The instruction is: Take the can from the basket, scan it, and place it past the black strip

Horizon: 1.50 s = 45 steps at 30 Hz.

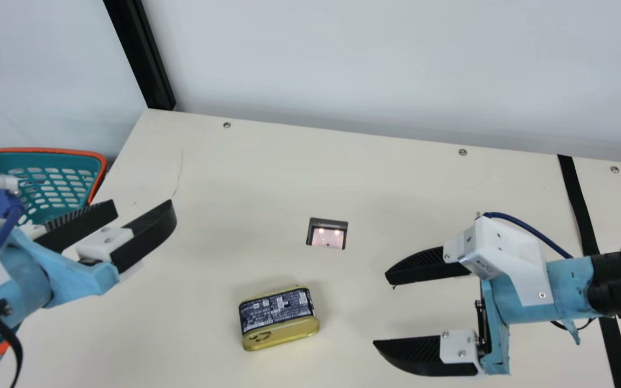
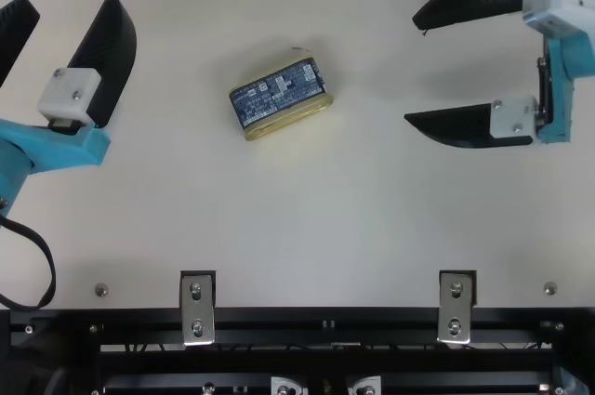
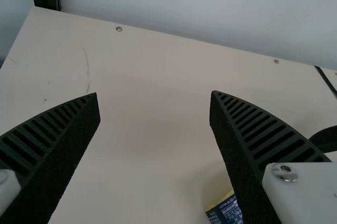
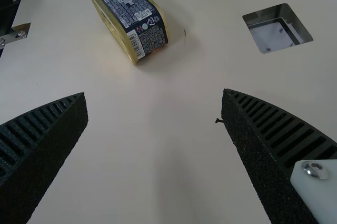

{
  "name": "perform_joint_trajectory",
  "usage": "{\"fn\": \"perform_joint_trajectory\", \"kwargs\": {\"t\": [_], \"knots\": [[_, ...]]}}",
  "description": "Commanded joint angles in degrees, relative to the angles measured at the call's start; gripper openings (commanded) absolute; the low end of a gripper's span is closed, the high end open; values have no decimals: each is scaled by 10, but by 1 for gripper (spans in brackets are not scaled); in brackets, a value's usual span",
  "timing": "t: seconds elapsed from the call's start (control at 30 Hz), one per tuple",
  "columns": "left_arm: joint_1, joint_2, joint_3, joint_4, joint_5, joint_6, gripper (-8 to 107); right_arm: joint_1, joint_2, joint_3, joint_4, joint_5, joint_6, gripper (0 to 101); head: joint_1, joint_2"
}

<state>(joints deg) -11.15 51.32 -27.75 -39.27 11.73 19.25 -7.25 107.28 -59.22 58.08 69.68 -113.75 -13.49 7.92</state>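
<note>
The can [image 1: 279, 318] lay on the counter [image 1: 208, 248], touched by neither gripper, near the scanner window [image 1: 328, 236]. The left gripper [image 1: 144, 208] and the right gripper [image 1: 381, 310] were both spread wide.

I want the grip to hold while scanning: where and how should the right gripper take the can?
I'd bring the right gripper in from the can's right-hand short end, fingers on the lid and the face opposite. It lies on a long side, label up, lid toward the robot, and the open fingers point at that end.
</note>
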Motion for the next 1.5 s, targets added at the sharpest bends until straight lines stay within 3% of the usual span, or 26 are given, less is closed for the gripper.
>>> {"fn": "perform_joint_trajectory", "kwargs": {"t": [0.0, 0.67, 0.9, 1.23, 1.47], "knots": [[0, 0, 0, 0, 0, 0, 90, 0, 0, 0, 0, 0, 0, 101, 0, 0], [0, 0, 0, 0, 0, 0, 90, 0, 0, 0, 1, 0, 0, 101, 0, 0], [0, 0, 0, 0, 0, 0, 90, 16, -31, -18, -15, -1, 34, 101, 0, 0], [0, 0, 0, 0, 0, 0, 90, 90, -115, -75, -107, 2, 127, 101, 0, 0], [0, 0, 0, 0, 0, 0, 90, 181, -135, -128, -181, 2, 192, 101, 0, 0]]}}
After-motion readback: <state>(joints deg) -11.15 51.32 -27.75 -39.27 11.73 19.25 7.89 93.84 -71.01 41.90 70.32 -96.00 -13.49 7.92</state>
